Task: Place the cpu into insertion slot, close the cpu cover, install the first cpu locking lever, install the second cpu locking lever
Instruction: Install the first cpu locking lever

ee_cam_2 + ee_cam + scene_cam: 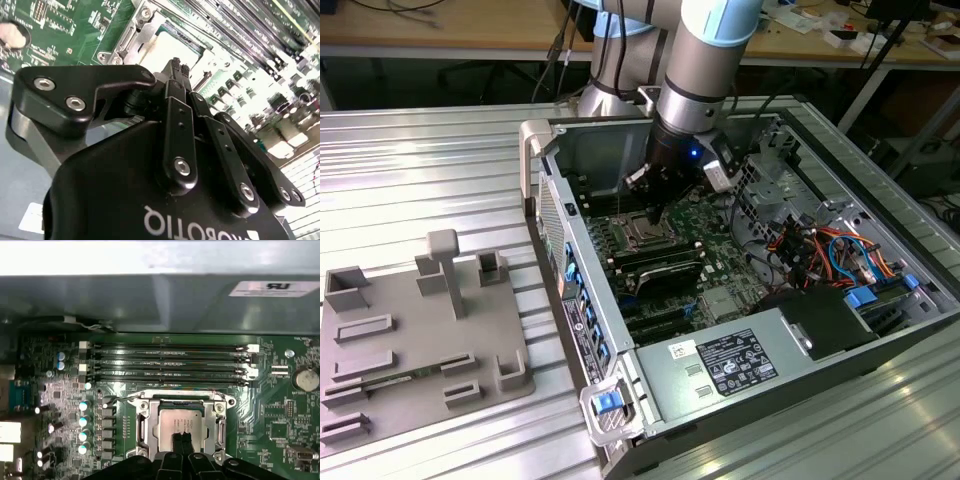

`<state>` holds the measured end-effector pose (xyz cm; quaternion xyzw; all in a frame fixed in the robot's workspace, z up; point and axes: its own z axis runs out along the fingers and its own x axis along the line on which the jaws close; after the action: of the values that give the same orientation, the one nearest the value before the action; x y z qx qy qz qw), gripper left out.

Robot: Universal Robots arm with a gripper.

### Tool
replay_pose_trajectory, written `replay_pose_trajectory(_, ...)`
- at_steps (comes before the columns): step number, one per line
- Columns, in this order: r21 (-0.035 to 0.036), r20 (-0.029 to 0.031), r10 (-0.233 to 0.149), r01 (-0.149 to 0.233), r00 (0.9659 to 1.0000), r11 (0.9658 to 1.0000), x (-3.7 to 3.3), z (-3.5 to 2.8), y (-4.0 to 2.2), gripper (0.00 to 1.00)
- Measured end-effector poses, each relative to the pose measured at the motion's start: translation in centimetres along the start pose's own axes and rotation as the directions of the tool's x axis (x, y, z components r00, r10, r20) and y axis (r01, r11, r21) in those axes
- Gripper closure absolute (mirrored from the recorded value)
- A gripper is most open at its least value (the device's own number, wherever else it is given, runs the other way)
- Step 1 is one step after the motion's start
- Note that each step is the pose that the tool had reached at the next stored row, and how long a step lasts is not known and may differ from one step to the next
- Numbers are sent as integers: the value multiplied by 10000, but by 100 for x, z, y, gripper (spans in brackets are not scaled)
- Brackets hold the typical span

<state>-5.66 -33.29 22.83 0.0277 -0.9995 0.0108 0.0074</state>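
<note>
— How is the gripper (182, 439) being carried?

— Narrow. In both wrist views its fingers (178, 115) are being held pressed together, and nothing is being gripped between them.

— And where is the chip being seen?

— Straight under the tips. The chip (167, 424) is being shown lying flat in the socket (644, 233), silver top up. Whether it is being touched by the tips cannot be told.

— What is being found around it?

— The cover (144, 427) is lying flat over the chip's edges, with the silver top being shown through its cut-out. The same frame is being caught in the second wrist view (131, 37), just past the tips. A thin wire lever (122, 399) is being seen off one corner of the cover. Whether it is being held latched cannot be told.

— And further out from the gripper?

— Just beyond the socket, long black memory slots (170, 365) are being seen side by side on the green board (280, 410). In the exterior view the arm (705, 60) is being seen reaching down into the open computer case (548, 190). A grey power box (720, 365) is being seen inside the case, well apart from the gripper. Outside the case, towards the exterior view's left, a grey tray (420, 350) of holders is being carried by the ribbed metal table (420, 160).
</note>
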Motion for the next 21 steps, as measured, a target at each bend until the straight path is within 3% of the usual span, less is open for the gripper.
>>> replay_pose_trajectory(1,9,12,-586,586,9983,9983,0,4,0,89)
replay_pose_trajectory(3,15,20,-969,969,9953,9953,0,6,0,89)
replay_pose_trajectory(6,-13,24,-870,870,9962,9962,-3,14,0,89)
replay_pose_trajectory(10,-22,10,-319,319,9995,9995,-3,25,0,89)
replay_pose_trajectory(15,-48,13,-297,297,9996,9995,-1,24,0,89)
replay_pose_trajectory(18,-170,32,-298,299,9995,9994,-1,-27,-1,89)
replay_pose_trajectory(21,-207,43,-299,299,9995,9993,0,-73,-2,89)
